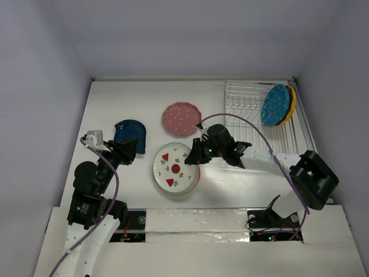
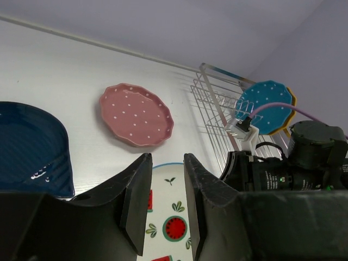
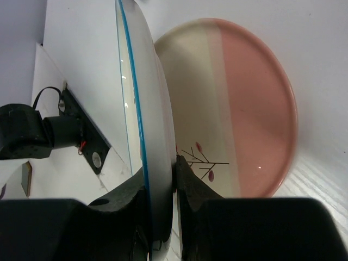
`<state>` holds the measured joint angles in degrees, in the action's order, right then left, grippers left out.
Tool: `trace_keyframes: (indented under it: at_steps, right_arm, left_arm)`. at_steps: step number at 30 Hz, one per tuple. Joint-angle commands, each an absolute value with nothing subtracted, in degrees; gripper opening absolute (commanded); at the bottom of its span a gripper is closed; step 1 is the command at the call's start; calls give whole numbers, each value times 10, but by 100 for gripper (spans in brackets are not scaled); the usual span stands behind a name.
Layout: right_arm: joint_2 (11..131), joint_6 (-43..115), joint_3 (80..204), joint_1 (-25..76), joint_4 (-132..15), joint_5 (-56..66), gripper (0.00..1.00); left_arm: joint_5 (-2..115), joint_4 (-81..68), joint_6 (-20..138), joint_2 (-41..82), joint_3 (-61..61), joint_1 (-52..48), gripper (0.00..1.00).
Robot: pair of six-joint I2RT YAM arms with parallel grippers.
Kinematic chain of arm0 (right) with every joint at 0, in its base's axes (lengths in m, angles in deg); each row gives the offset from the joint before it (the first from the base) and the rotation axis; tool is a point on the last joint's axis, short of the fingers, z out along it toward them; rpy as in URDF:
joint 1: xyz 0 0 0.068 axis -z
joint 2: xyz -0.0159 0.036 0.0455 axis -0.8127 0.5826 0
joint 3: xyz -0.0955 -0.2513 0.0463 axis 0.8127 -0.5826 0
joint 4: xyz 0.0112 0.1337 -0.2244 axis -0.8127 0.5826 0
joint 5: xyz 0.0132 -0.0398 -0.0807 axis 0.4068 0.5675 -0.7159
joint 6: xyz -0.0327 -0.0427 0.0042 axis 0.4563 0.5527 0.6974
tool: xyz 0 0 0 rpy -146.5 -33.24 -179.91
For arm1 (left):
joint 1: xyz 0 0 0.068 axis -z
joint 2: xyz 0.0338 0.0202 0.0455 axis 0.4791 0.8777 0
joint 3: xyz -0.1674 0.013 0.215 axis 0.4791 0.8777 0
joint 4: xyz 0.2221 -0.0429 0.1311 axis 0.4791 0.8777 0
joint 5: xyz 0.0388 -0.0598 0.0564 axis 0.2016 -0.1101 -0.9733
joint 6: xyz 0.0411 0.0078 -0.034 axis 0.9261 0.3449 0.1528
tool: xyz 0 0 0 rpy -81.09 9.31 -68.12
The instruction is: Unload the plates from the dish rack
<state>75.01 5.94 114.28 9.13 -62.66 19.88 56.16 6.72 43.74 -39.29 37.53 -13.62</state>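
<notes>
My right gripper (image 1: 200,152) is shut on the right rim of the white plate with red fruit (image 1: 174,167), with one finger on each face of the rim (image 3: 149,109). In the right wrist view, the cream-and-pink plate with a sprig (image 3: 244,109) lies right behind it. On the table, the pink dotted plate (image 1: 180,119) and the dark blue plate (image 1: 130,135) lie flat. The teal dotted plate (image 1: 275,105) and the orange-yellow plate (image 1: 292,101) stand in the dish rack (image 1: 248,112). Beside the blue plate, my left gripper (image 1: 128,151) is open and holds nothing.
The wire rack fills the back right corner against the right wall. Grey walls close in the table at the back and on both sides. A purple cable loops over each arm. The arm bases and a taped strip run along the near edge.
</notes>
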Motion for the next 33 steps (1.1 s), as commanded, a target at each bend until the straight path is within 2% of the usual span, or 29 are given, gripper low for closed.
trace_keyframes:
  at_steps: [1,20,23,28,32,33]
  right_arm:
    - [731,34,1149,84,-752,241,0]
    - [773,2,1089,84,-801,234,6]
    - [780,7,1087,84,-790,223,11]
    - [789,25,1080,84,-749,183,34]
    - [792,48,1087,79,-700,111,42]
    - [790,52,1088,79,-692,99,48]
  left_arm:
    - [560,44,439,-392,362,-137,27]
    - [565,43,440,-392,363,-137,27]
    - [562,44,440,-395,364,-137,27]
    - [564,43,439,-393,363,-137,27]
    - [564,43,438,-397,363,-137,27]
    - [565,43,439,-397,364,-137,27]
